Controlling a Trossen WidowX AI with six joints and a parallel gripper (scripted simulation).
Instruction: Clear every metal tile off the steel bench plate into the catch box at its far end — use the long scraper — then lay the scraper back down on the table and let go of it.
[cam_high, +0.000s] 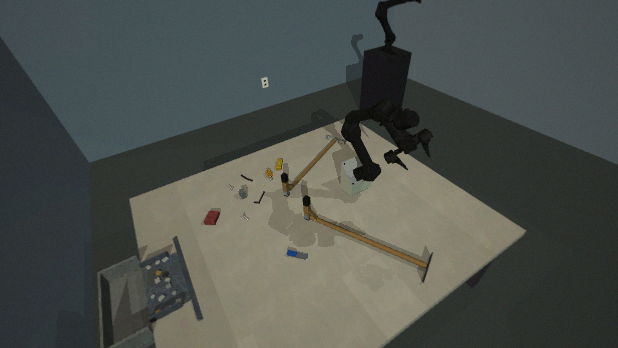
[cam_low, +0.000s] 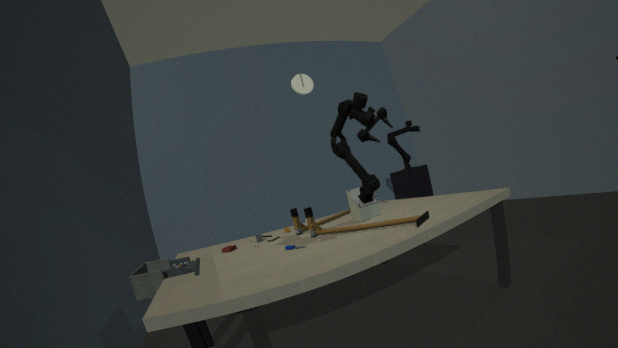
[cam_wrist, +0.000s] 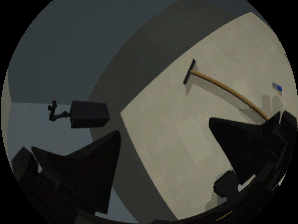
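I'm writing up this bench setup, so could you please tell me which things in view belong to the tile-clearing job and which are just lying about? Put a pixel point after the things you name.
For the job:
- long scraper with a flat blade (cam_high: 372, 241) (cam_low: 370, 225) (cam_wrist: 230, 92)
- steel bench plate (cam_high: 172, 286)
- metal tiles
- catch box (cam_high: 140, 344) (cam_low: 149, 288)
- gripper (cam_high: 414, 163) (cam_low: 385, 133) (cam_wrist: 168, 128)

Lying about:
- rake-like tool (cam_high: 315, 162)
- red block (cam_high: 212, 217) (cam_low: 229, 248)
- blue-and-grey item (cam_high: 292, 253) (cam_low: 290, 247) (cam_wrist: 279, 88)
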